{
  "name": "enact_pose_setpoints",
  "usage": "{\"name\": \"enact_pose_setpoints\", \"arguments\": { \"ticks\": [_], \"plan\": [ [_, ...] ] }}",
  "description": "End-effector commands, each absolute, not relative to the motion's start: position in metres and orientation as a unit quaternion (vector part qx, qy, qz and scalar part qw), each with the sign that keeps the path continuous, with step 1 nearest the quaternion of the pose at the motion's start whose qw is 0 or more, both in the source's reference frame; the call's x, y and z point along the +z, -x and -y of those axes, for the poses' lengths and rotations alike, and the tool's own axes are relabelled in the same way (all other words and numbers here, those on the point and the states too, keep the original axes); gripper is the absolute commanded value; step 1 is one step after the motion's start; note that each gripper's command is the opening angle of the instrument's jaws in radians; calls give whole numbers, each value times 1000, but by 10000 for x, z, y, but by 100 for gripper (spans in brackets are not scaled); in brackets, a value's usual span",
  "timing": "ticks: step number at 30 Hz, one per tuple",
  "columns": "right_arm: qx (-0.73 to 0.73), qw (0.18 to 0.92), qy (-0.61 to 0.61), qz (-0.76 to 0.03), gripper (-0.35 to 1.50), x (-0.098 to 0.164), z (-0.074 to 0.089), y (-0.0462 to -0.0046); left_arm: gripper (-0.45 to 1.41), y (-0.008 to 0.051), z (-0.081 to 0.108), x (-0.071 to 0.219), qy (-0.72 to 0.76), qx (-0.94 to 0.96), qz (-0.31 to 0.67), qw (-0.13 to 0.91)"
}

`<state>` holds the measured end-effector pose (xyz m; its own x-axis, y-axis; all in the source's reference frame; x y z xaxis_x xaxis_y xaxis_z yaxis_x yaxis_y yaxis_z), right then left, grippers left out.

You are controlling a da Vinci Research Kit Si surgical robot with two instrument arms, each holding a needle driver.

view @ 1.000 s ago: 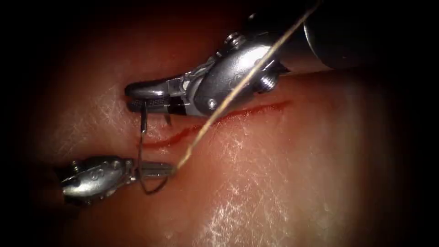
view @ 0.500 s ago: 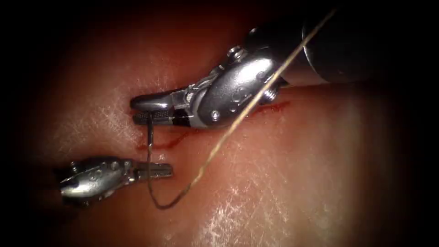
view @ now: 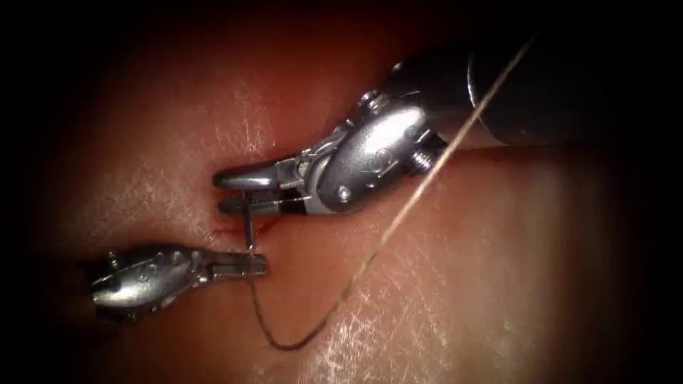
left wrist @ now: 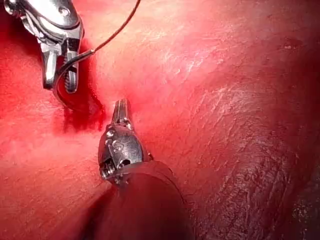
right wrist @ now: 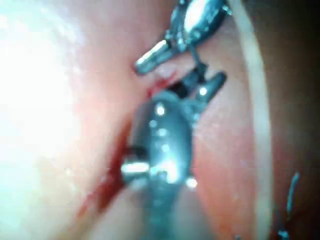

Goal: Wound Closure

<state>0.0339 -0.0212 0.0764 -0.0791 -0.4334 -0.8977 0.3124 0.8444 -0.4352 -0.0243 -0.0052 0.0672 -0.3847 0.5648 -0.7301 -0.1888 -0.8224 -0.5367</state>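
Needle point(view: 249, 226) is gripped by the right tool point(view: 238, 192), jaws clamped on it. In the endoscope view it is seen almost edge-on, long axis near vertical, running down to the left tool point(view: 245, 267); its curve is revealed in the left wrist view point(left wrist: 62, 82). Left tool jaws are narrow, holding nothing that can be made out. Thread point(view: 398, 224) loops below, then rises toward the right shaft. Needle tip: hard to make out. Cut point(view: 228, 229) is largely hidden by the right tool on the tissue point(view: 462, 284).

No legible text (markings unreadable)
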Motion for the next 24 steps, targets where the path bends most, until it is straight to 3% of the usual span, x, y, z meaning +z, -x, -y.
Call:
{"name": "enact_pose_setpoints", "arguments": {
  "ticks": [1,24],
  "plan": [
    [-272,678,42,-681,-35,772,216,-344,2,249,57,679,504,810,188,233],
    [-253,687,7,-681,-35,794,229,-342,0,248,57,679,503,811,188,232]
  ]
}}
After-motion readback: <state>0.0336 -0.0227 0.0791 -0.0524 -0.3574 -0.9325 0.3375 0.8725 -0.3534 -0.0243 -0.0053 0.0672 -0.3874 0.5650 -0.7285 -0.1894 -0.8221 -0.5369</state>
